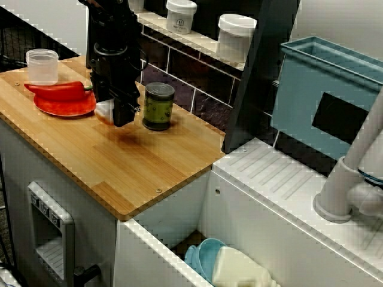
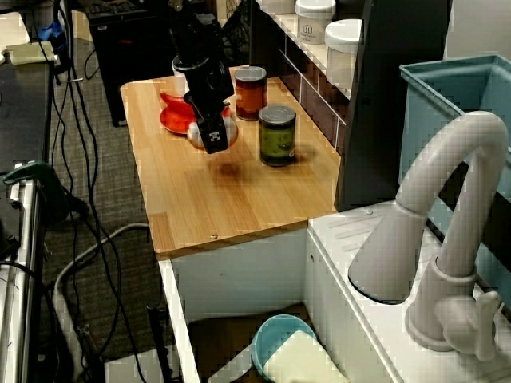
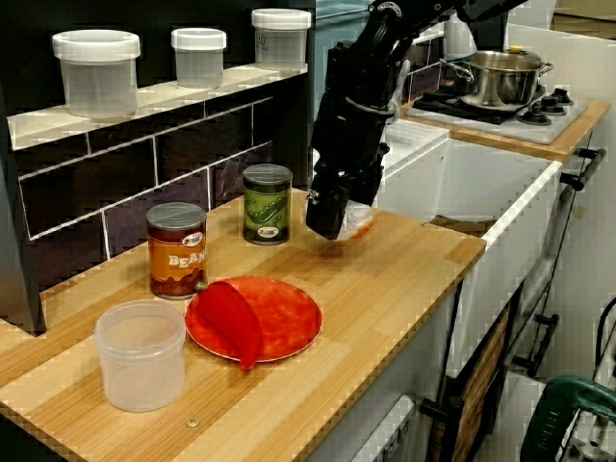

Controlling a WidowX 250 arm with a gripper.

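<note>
Facing the tiled wall (image 3: 125, 188), across the pale wood-grain bench (image 3: 404, 279). Near the left front corner, a clear plastic tub (image 3: 141, 356), round and open-topped. By the back edge, a glossy brown bean tin (image 3: 176, 250). Just in front of it, a flat round red plate (image 3: 284, 313) with a smooth curved red pepper (image 3: 231, 322) across it. Further along the back edge, a green-labelled tin (image 3: 267, 202), cylindrical. Towards the right edge, black pincer (image 3: 332, 221) clamped on a soft-looking white-and-orange lump (image 3: 358, 221), held just above the wood.

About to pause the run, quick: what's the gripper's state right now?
Gripper: closed on a small white-and-orange object, held just above the wooden counter.
</note>
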